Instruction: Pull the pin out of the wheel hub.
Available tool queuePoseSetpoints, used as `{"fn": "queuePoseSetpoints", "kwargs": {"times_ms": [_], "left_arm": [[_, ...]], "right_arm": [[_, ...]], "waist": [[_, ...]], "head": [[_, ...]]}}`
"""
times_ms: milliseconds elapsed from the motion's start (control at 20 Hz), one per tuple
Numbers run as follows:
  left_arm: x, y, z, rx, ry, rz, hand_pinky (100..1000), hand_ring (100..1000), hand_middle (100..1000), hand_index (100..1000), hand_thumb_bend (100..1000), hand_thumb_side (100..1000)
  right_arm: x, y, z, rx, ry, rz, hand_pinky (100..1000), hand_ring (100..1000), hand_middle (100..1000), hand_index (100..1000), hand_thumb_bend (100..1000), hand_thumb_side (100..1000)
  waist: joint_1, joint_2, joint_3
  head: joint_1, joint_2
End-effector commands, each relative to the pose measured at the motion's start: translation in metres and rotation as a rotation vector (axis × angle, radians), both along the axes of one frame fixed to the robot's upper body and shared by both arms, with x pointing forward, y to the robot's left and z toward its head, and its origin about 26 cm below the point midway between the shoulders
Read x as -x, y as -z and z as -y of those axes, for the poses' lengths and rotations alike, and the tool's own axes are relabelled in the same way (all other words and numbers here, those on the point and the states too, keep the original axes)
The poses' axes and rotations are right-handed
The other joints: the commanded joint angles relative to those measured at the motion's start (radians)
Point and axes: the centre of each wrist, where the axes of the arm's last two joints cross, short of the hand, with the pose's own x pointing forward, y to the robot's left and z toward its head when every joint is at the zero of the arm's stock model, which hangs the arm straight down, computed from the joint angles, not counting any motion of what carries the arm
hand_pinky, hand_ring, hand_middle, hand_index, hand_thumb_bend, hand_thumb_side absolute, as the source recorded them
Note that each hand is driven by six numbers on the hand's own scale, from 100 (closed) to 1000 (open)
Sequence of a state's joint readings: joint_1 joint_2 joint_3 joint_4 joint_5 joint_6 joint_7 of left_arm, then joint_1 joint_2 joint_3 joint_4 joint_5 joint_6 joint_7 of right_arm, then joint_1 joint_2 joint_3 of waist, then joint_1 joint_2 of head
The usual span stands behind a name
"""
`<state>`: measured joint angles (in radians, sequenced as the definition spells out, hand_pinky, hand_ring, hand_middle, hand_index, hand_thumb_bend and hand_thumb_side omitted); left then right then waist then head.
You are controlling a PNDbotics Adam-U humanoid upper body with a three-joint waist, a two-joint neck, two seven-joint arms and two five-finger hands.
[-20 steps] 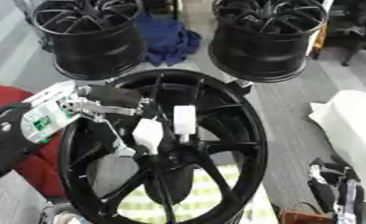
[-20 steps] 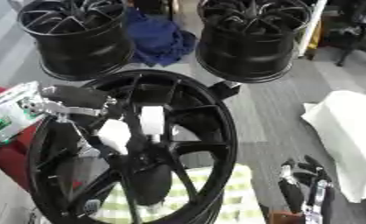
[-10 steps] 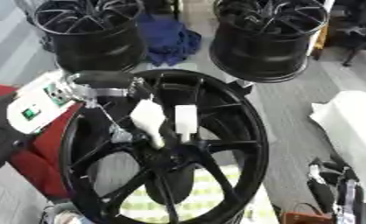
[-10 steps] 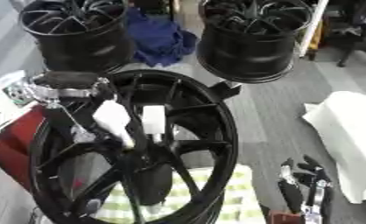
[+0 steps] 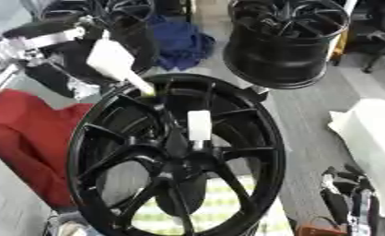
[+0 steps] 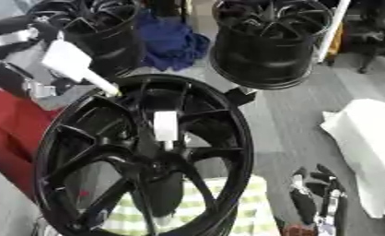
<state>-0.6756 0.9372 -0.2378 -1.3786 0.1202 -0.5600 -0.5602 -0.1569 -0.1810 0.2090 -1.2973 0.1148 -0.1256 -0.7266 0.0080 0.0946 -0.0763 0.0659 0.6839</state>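
Since a second ago the left hand (image 5: pixel 47 50) has been lifting up and away to the upper left, carrying one white pin (image 5: pixel 115 62) clear of the hub (image 5: pixel 179 163); before, both pins were standing side by side above the hub. Its fingers are curling round the pin's wide end, and the thin tip is pointing down at the wheel's (image 5: pixel 176 156) upper rim, in the air above it. A second white pin (image 5: pixel 198 125) is sitting upright in the spokes just above the hub.

Nearest the camera, a green-and-white checked cloth (image 6: pixel 260 207) is lying under the wheel's lower edge. The right hand (image 6: pixel 312 203) is resting near the lower right corner, dark fingers pointing up; whether they are straight or curled I cannot tell. A red cloth (image 5: pixel 22 133) is lying to the left of the wheel, partly hidden by its rim. A white sheet (image 6: pixel 365 143) is lying on the grey floor (image 5: pixel 308 120) at the right edge.

Farther off, two more black wheels are standing on the floor, one at upper right (image 5: pixel 284 41) and one at upper left (image 6: pixel 107 27), the latter partly behind the left arm. A blue cloth (image 5: pixel 179 41) is bunching between them.
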Motion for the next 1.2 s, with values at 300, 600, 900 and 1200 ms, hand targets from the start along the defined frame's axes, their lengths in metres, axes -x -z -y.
{"fn": "queuePoseSetpoints", "kwargs": {"times_ms": [300, 600, 900, 1200], "left_arm": [[0.029, 0.037, -0.107, -0.179, 0.025, -0.034, 638, 559, 566, 781, 100, 511], [0.06, 0.135, -0.145, -0.038, -0.156, -0.215, 761, 773, 793, 900, 100, 985], [0.129, 0.249, -0.148, 0.154, -0.344, -0.367, 760, 799, 834, 911, 100, 1000], [0.143, 0.3, -0.116, 0.295, -0.378, -0.401, 706, 725, 754, 871, 100, 1000]], "right_arm": [[-0.006, -0.012, 0.011, 0.007, 0.04, 0.041, 667, 598, 643, 810, 186, 432], [-0.009, -0.016, 0.01, 0.003, 0.044, 0.051, 667, 598, 643, 810, 188, 430], [-0.009, -0.016, 0.003, 0.002, 0.012, 0.046, 667, 598, 643, 810, 188, 431], [-0.011, -0.017, 0.0, -0.005, 0.004, 0.051, 667, 598, 642, 810, 188, 432]], "waist": [[-0.005, 0.009, 0.022], [-0.011, 0.019, 0.027], [-0.017, 0.012, 0.001], [-0.024, 0.018, 0.002]], "head": [[-0.036, -0.022], [-0.044, -0.028], [-0.009, -0.02], [-0.004, -0.02]]}}
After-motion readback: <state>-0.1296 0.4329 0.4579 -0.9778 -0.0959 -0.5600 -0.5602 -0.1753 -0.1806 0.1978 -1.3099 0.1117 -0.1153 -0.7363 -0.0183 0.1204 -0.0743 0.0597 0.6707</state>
